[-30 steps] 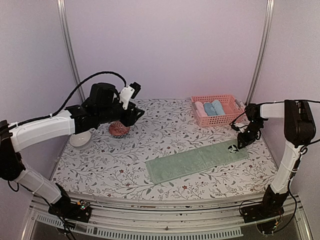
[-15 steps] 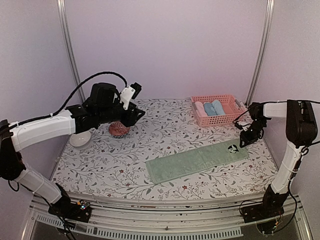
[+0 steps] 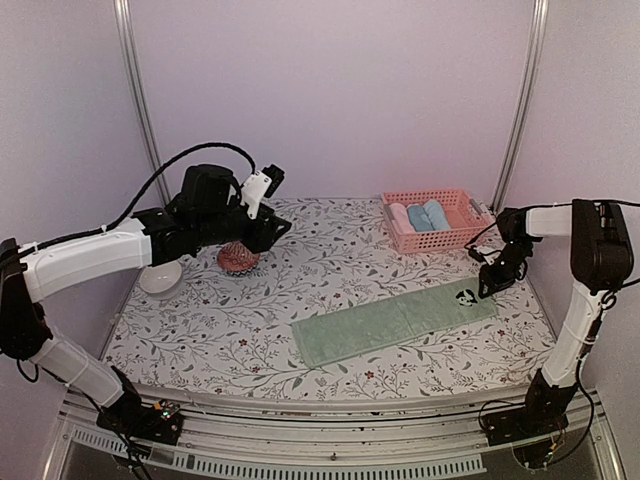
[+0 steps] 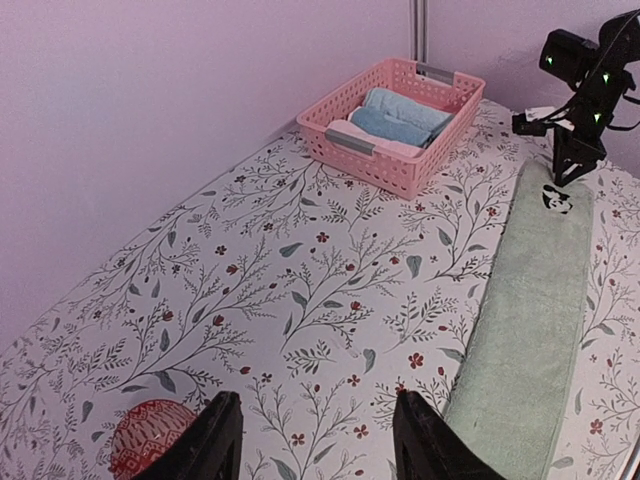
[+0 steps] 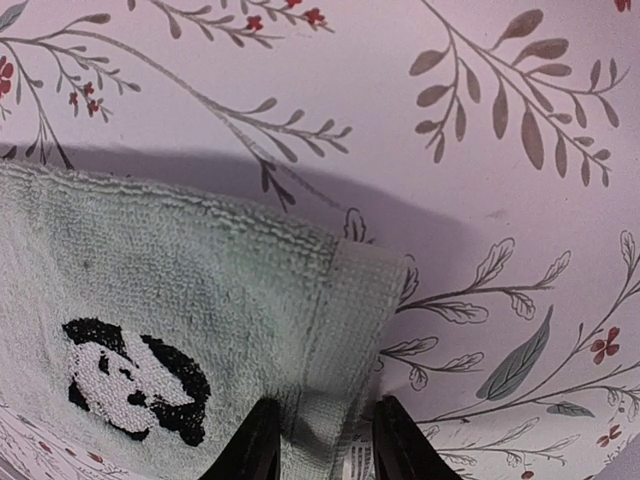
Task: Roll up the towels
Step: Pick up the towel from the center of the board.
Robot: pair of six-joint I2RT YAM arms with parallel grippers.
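- The floral-patterned table (image 3: 330,262) carries everything.
- The sage green towel (image 3: 395,322) lies flat and unrolled, a long strip from the table's front middle to its right edge. Its panda print (image 5: 135,392) is at the right end.
- The pink basket (image 3: 441,241) sits at the back right corner and holds rolled light blue towels (image 4: 402,114).
- The left gripper (image 4: 310,440) hangs over the back left, jaws apart and empty.
- The right gripper (image 5: 322,440) straddles the green towel's right hem. I cannot tell whether it pinches.
- A white bowl (image 3: 160,278) sits by the left edge, a red patterned ball (image 3: 238,258) just beside it.
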